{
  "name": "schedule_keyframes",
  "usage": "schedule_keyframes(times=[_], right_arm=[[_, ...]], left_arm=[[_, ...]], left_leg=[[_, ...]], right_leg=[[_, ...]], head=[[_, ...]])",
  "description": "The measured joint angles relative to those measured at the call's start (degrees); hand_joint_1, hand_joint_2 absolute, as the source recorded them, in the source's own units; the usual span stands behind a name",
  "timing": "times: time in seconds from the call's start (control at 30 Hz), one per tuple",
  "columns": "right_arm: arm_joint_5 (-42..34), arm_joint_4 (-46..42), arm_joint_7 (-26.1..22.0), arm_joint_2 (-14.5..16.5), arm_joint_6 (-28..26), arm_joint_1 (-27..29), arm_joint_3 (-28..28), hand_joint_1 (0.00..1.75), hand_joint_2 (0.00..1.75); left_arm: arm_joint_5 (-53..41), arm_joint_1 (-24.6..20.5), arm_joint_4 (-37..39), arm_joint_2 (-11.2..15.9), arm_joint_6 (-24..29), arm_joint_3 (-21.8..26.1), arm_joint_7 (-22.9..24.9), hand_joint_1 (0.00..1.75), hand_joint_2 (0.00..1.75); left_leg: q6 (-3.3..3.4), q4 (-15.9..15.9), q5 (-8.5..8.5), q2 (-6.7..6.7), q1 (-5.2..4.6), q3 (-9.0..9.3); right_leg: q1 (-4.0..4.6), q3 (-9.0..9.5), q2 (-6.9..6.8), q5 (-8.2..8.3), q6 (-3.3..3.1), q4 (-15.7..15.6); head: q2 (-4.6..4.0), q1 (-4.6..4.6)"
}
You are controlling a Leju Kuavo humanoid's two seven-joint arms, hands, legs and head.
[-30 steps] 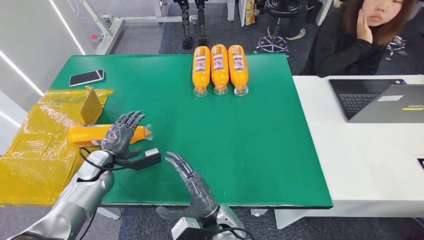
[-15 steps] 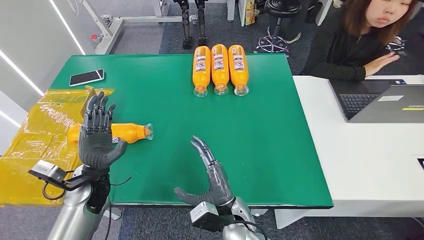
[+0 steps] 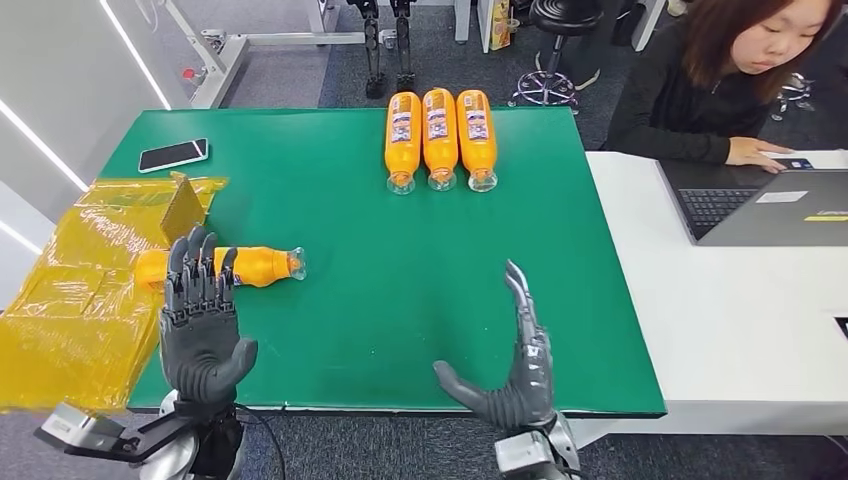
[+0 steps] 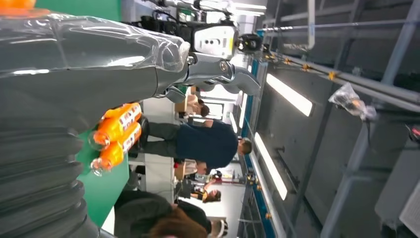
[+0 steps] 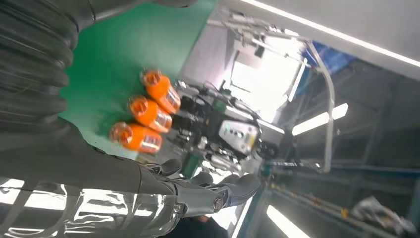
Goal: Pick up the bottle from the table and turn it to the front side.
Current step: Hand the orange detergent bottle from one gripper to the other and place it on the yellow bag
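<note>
Head view: left hand [image 3: 203,335] upright at the near table edge, fingers spread, empty; it has backed off the bottle [image 3: 240,266], which lies crosswise, cap pointing right, partly on the yellow bag [image 3: 80,300]. Right hand [image 3: 515,375] has swung right, spread wide, holding nothing.

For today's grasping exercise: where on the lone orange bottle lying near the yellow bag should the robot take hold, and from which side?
Probably the middle of the bottle, taken from above. It lies on its side on the green table, cap toward the centre and base by the yellow bag, so the round body is free to wrap. The left hand is nearest, open just in front of it.
</note>
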Motion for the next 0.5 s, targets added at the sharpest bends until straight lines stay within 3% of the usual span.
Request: schedule_keyframes(times=[0.2,0.5], right_arm=[[-0.13,-6.62,-0.10,-3.36,-0.60,2.51,-0.01,0.00,1.75],[0.89,-10.39,-0.09,-5.00,-0.96,4.09,-0.01,0.00,1.75]], left_arm=[[-0.27,1.52,-2.34,-0.79,-0.25,-0.98,0.00,0.00,1.75],[-0.91,2.30,-3.85,-1.17,-0.28,-1.20,0.02,0.00,1.75]], left_leg=[[0.02,-0.01,-0.01,0.01,0.00,0.01],[0.01,-0.01,0.00,0.02,0.00,0.03]], right_leg=[[0.00,0.01,0.00,-0.02,0.02,0.01],[0.01,0.02,-0.01,0.00,0.01,0.03]], head=[[0.00,0.00],[0.00,0.00]])
